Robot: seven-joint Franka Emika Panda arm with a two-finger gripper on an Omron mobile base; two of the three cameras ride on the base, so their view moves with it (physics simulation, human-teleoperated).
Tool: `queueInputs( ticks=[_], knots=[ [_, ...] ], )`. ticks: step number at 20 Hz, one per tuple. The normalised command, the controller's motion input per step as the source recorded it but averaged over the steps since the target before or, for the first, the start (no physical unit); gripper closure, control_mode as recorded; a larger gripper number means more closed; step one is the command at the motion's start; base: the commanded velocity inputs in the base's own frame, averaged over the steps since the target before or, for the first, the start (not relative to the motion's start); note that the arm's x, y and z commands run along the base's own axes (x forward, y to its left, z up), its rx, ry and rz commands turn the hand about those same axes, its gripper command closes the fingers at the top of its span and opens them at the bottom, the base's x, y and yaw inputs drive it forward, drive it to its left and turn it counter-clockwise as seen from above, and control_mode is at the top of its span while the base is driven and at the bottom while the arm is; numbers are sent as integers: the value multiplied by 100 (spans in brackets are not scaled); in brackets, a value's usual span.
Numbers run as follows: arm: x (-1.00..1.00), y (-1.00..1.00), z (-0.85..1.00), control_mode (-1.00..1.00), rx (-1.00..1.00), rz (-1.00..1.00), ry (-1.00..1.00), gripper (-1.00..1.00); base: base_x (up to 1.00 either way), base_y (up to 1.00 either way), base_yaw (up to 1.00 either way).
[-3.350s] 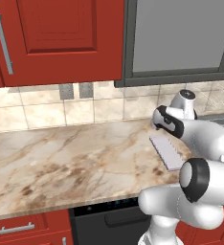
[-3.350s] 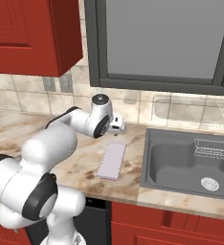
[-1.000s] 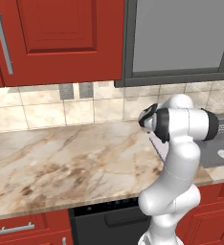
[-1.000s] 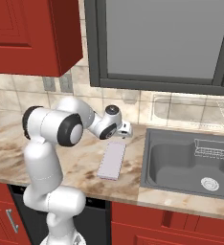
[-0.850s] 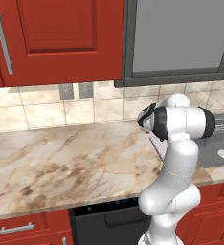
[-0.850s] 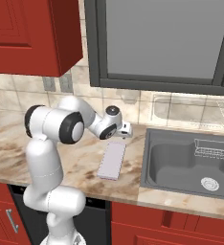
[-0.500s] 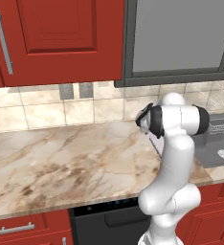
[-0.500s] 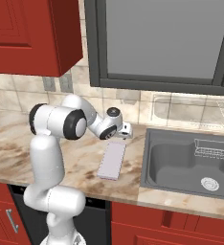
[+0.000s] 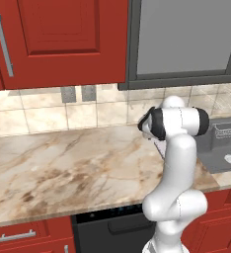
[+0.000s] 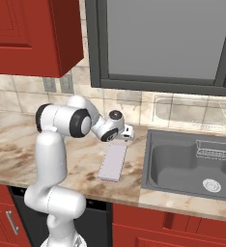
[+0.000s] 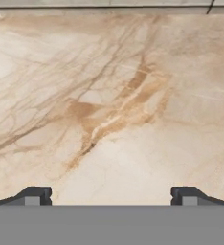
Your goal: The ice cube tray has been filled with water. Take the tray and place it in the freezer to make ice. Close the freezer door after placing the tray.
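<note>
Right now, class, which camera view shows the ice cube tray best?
The right base view: the ice cube tray lies whole on the counter beside the sink. In the left base view the arm hides nearly all of it. The hand view looks at bare marble.

Left base view: from behind-left, facing forward and down over the marble surface (image 9: 63, 163). Right base view: from behind-right, same surface, taking in the sink (image 10: 192, 164). Both share the tiled backsplash (image 9: 43, 116). Hand view: very close, looking down onto the surface.
</note>
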Motion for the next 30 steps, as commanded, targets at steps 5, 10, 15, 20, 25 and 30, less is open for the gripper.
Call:
queueInputs(
  ticks=[5, 10, 15, 20, 25, 30],
  knots=[
    [18, 0, -21, -100, 0, 0, 0, -100, 0, 0, 0],
    [2, 0, -33, -100, 0, 0, 5, -100, 0, 0, 0],
    [-24, 0, -43, -100, 0, 0, 9, -100, 0, 0, 0],
    [-71, 0, -35, -100, 0, 1, 3, -100, 0, 0, 0],
    [-80, 0, -24, -100, 0, 0, 0, -100, 0, 0, 0],
    [-79, -2, -21, -100, 0, 0, 0, -100, 0, 0, 0]
  ],
)
